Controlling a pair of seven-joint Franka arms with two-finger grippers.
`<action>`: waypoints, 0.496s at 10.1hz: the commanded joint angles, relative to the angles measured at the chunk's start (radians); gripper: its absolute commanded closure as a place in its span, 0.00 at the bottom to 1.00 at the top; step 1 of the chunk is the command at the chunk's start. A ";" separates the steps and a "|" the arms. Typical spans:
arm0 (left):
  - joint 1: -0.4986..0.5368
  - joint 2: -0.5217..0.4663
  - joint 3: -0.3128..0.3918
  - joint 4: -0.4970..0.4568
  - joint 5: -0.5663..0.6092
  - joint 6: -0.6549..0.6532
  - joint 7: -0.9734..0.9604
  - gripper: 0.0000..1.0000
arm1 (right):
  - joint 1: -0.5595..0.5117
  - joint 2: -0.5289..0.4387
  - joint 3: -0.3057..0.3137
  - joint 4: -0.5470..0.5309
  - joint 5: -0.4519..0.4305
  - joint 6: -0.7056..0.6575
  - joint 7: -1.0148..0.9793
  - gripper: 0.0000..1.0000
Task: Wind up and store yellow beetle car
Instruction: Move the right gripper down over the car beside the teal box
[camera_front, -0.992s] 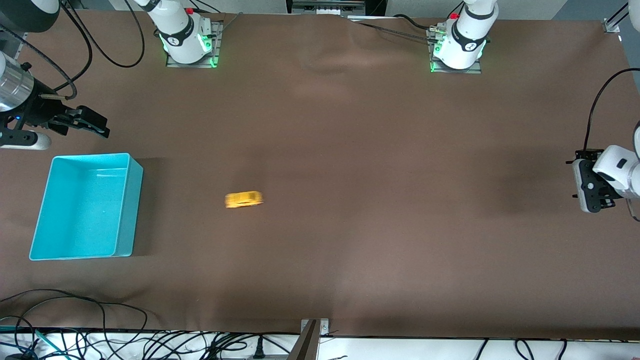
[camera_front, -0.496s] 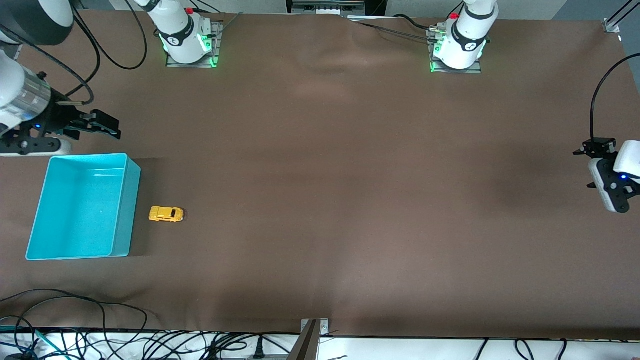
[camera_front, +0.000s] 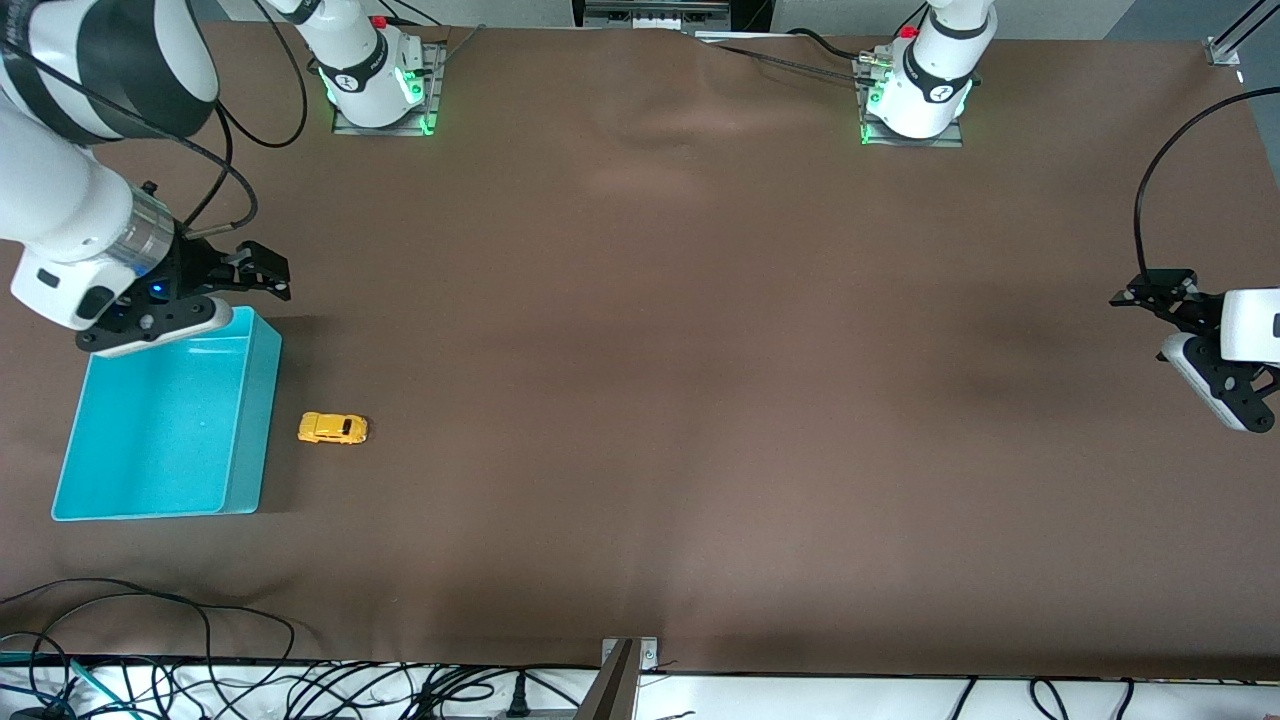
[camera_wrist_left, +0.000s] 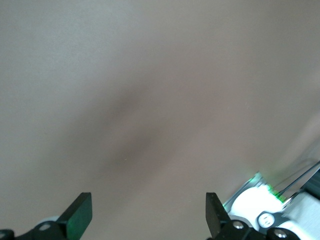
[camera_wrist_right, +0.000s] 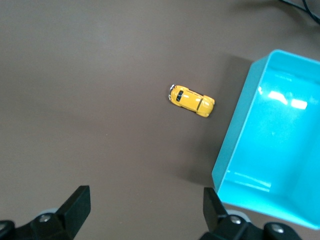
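Brown cloth covers the desk (camera_front: 700, 350) from edge to edge, with little on it. Toward the right arm's end stands the turquoise bin (camera_front: 262, 420), empty, and just beside its long wall, apart from it, sits the yellow beetle car (camera_front: 333, 428) on its wheels. Its long axis runs along the desk's length, square to that bin wall.

The right gripper (camera_front: 262, 277) hangs over the bin's corner farthest from the front camera, fingers spread apart and holding nothing. In the right wrist view the car (camera_wrist_right: 191, 100) lies ahead of the fingertips (camera_wrist_right: 80, 200), well clear of them.

The left gripper (camera_front: 1150, 292) waits over the desk's edge at the left arm's end, fingers likewise apart and empty. The right arm is plainly the nearer, so the pickup looks to be its job.
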 joint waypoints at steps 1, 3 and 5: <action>-0.032 -0.071 -0.019 0.026 -0.025 -0.052 -0.221 0.00 | -0.004 -0.018 -0.005 -0.107 -0.015 0.130 -0.165 0.00; -0.060 -0.150 -0.026 -0.009 -0.025 -0.057 -0.328 0.00 | -0.004 -0.011 -0.006 -0.167 -0.016 0.218 -0.229 0.00; -0.205 -0.284 0.168 -0.155 -0.137 0.059 -0.377 0.00 | -0.010 0.020 -0.008 -0.213 -0.016 0.313 -0.380 0.00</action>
